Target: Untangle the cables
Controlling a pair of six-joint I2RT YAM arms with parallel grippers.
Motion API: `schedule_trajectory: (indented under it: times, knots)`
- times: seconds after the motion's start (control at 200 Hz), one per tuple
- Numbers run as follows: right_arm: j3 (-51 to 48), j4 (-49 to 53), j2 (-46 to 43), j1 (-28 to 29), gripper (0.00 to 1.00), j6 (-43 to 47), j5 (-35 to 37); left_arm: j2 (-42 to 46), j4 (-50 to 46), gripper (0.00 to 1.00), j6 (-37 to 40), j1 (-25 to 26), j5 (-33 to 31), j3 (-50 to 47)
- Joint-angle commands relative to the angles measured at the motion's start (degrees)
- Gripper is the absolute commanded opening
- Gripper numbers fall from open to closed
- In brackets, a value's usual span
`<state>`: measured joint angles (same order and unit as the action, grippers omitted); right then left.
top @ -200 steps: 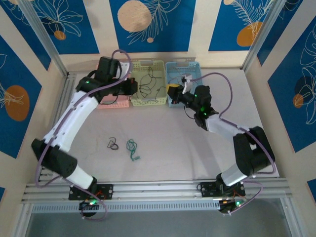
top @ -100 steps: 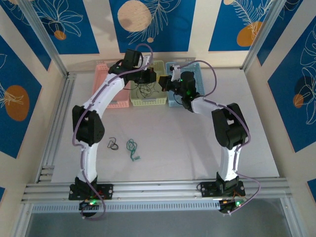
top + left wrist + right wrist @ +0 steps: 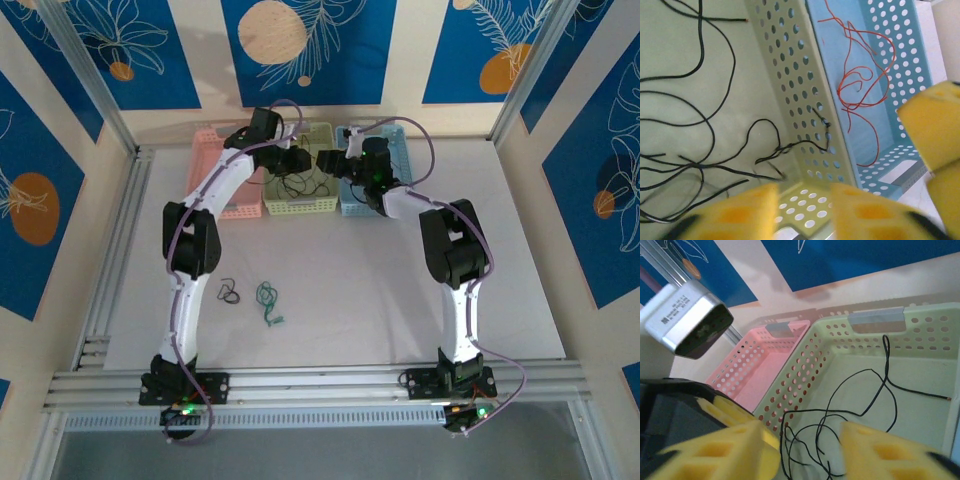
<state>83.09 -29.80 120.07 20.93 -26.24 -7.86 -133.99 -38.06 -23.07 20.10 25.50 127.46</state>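
Observation:
Loose black cables [image 3: 300, 183] lie in the pale green basket [image 3: 300, 207]; they show as curly strands [image 3: 763, 119] in the left wrist view and again as black strands [image 3: 885, 360] in the right wrist view. A red cable [image 3: 860, 106] rests in the blue basket [image 3: 900, 55]. On the table lie a small black tangle [image 3: 230, 293] and a green tangle [image 3: 267, 302]. My left gripper [image 3: 303, 160] [image 3: 802, 205] hovers open over the green basket's corner, nothing between its yellow pads. My right gripper [image 3: 330, 163] [image 3: 800, 445] faces it, open above the black strands.
A pink basket [image 3: 235, 208] [image 3: 765, 375] stands left of the green one. The three baskets line the back of the table by the wall. The two grippers are close together; the right one's yellow pads [image 3: 935, 135] show in the left wrist view.
Both arms have swung in over the green basket and stretched out. Both grippers, shut before, now stand open.

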Motion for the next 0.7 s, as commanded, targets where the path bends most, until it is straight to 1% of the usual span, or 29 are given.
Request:
schedule_trajectory:
  times: [0.0, 0.145, 0.265, 0.33, 0.425, 0.58, 0.695]
  knots:
    - [0.0, 1.6, -4.8, 0.0, 0.55, 2.2, -0.3, 5.1, -2.9, 0.67, 2.5, -0.4, 1.2, 2.1]
    - [-4.2, 1.5, -10.5, -0.2, 0.56, 2.3, -0.1, 9.9, -5.4, 0.69, 4.2, -0.6, 0.2, 1.6]
    - [-10.4, 1.7, -16.6, -0.1, 0.55, 1.6, -2.1, 17.8, -3.7, 0.69, 5.1, -0.5, -0.5, -5.7]
    - [-13.6, 3.9, -19.9, 0.4, 0.54, 0.8, -4.3, 24.2, -1.1, 0.69, 4.8, -0.7, -0.7, -12.8]
    - [-17.1, 11.9, -25.0, 2.3, 0.54, 0.3, -4.9, 35.4, 3.2, 0.69, 3.8, -0.8, -2.0, -25.8]
    - [-21.2, 25.1, -30.6, 9.9, 0.54, 3.6, -2.2, 54.3, 7.0, 0.71, 0.6, -0.8, -6.6, -48.1]
    - [-22.1, 31.0, -30.0, 15.5, 0.53, 3.9, -2.3, 66.0, 7.0, 0.70, -2.5, -0.8, -9.0, -62.2]
